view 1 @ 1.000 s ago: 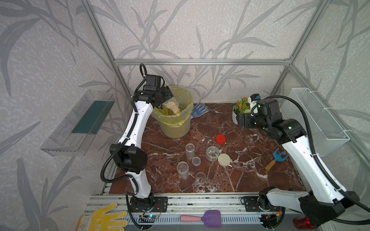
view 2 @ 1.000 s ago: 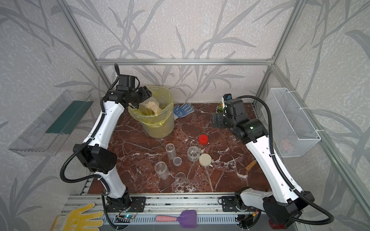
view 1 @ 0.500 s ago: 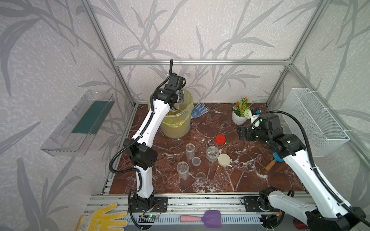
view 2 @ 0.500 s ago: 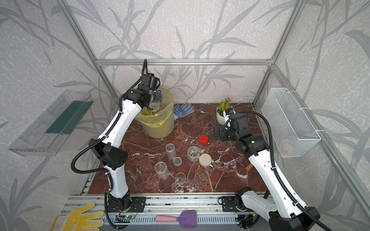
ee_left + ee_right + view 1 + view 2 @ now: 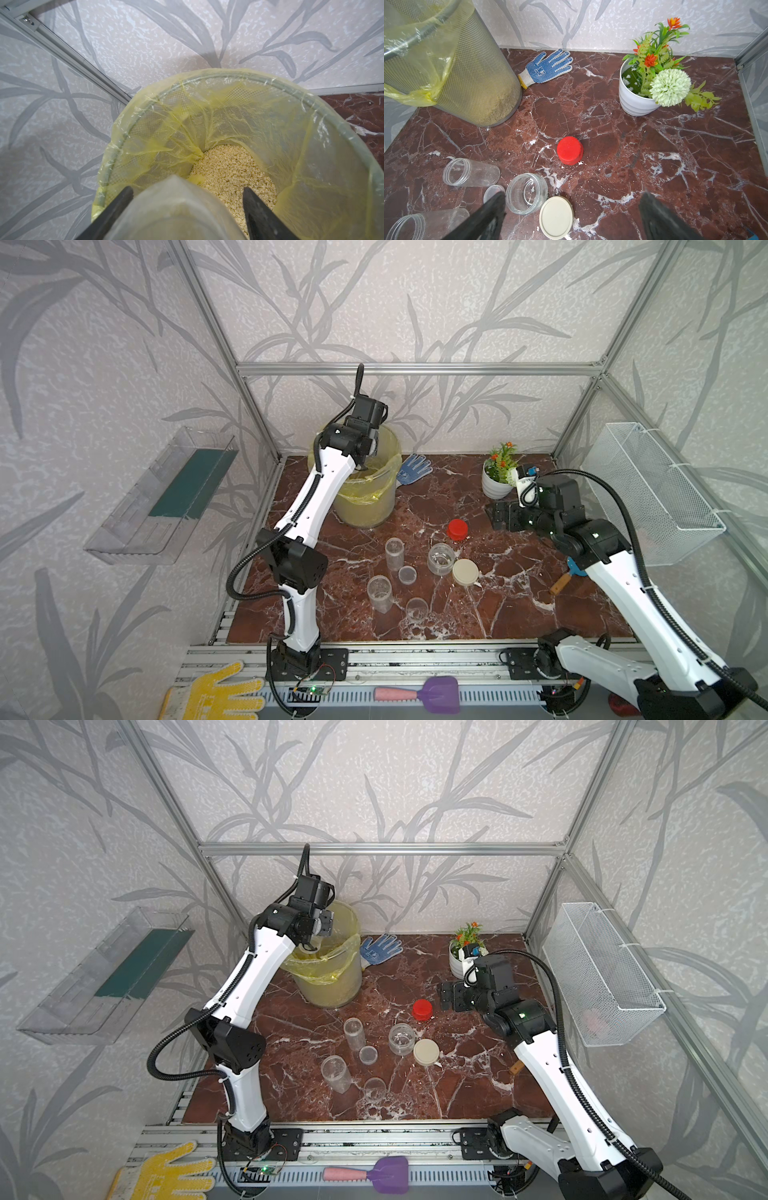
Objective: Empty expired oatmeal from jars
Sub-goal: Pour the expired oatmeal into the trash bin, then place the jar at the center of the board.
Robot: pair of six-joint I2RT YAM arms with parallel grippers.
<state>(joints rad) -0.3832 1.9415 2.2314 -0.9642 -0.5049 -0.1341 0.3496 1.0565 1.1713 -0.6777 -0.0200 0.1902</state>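
The left gripper is clamped on a clear jar, with a black finger pressed to each side, above the lined bin. The oatmeal lies heaped in the bin's bottom, below the fingertips. The bin sits tight in the far corner, with walls close behind it. The right gripper hangs spread wide and empty over the bare marble table, near the red cap. Three uncapped jars stand clear of both arms.

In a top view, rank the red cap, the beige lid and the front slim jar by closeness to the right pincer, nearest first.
1. Red cap: mid-table, just off the open right pincer.
2. Beige lid: further toward the front edge.
3. Front slim jar: farthest, over toward the left arm's side.
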